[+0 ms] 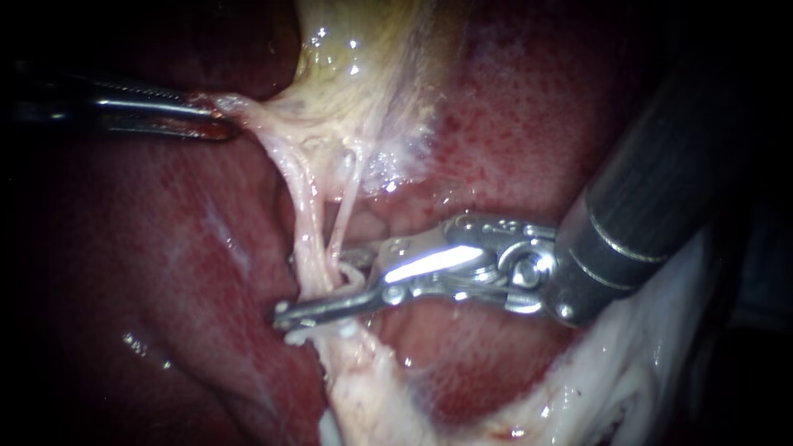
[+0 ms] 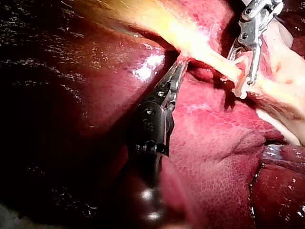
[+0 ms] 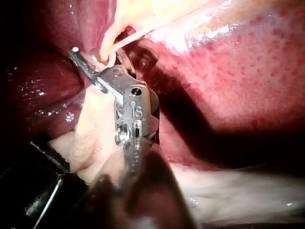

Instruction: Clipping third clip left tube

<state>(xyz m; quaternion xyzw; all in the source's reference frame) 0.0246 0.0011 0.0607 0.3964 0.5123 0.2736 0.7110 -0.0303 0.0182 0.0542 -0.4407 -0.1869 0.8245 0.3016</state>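
We are pinching the pale tissue [image 1: 239, 106] at the foot of the gallbladder [image 1: 363, 74] with our left instrument [image 1: 216, 117]. Its jaws are pressed on that strand from 2 sides and are drawing it away from the liver [image 1: 165, 248].

That pull is putting the left tube [image 1: 304, 223] under tension, with the thinner right tube [image 1: 345, 194] running just beside it.

Our right instrument [image 1: 318, 291] is reaching across with its jaws spread. The left tube is lying between them, 1 jaw in front of it and 1 behind, and a gap shows on the left wrist view.

A white clip [image 1: 353, 277] is showing against the tube right at these jaws. It is still loaded in the jaws, not yet closed on the tube.

We are judging the tube to be:
- soft, wet and slippery
- light
- thin-walled enough to tear if the jaws twist or drag sideways

The place to take it is the bare stretch lying between the jaws, square across its width. The right tube should stay outside the jaws, and the closing should be slow so that the tube is not rolling out.
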